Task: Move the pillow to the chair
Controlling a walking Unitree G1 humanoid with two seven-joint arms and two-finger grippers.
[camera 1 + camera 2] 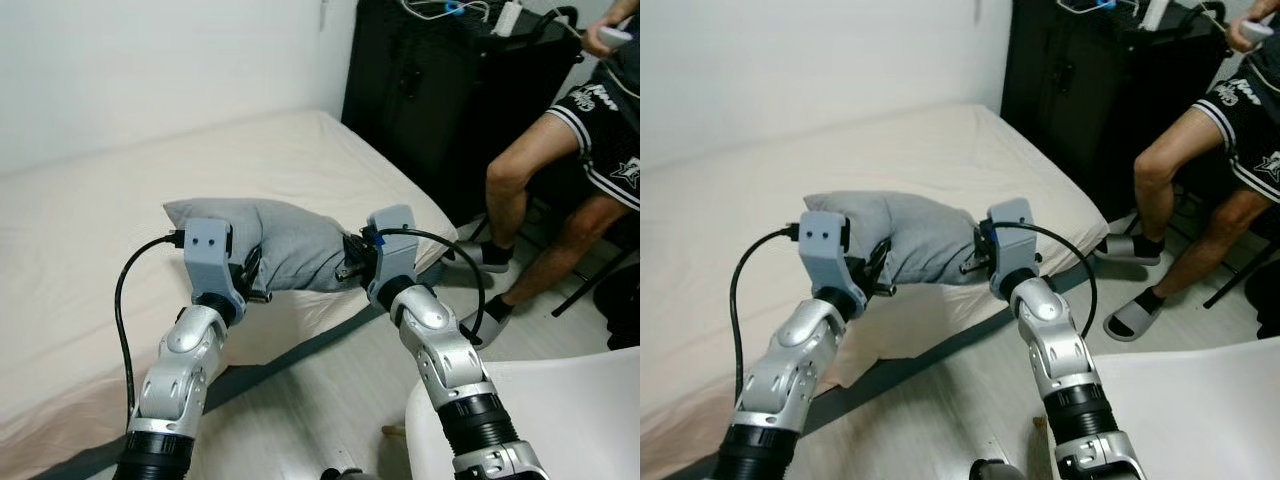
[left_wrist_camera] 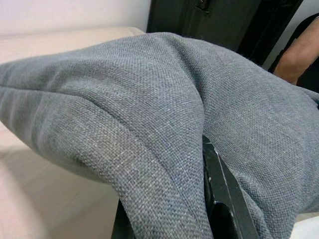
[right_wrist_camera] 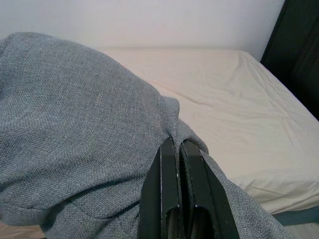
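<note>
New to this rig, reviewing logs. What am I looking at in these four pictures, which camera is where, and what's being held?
It is a humanoid robot with two silver arms, each ending in an end effector of two long black fingers. Two pictures come from a stereo camera on its head, looking forward and down. The other two come from wrist cameras looking along each end effector's fingers.

Before it is a bed with a cream sheet, and a grey pillow is lifted above the bed's edge. The left end effector grips one end and the right end effector pinches the other; its fingers are closed on the fabric. A white chair sits at the robot's lower right. A seated person's legs show by a black cabinet.
</note>
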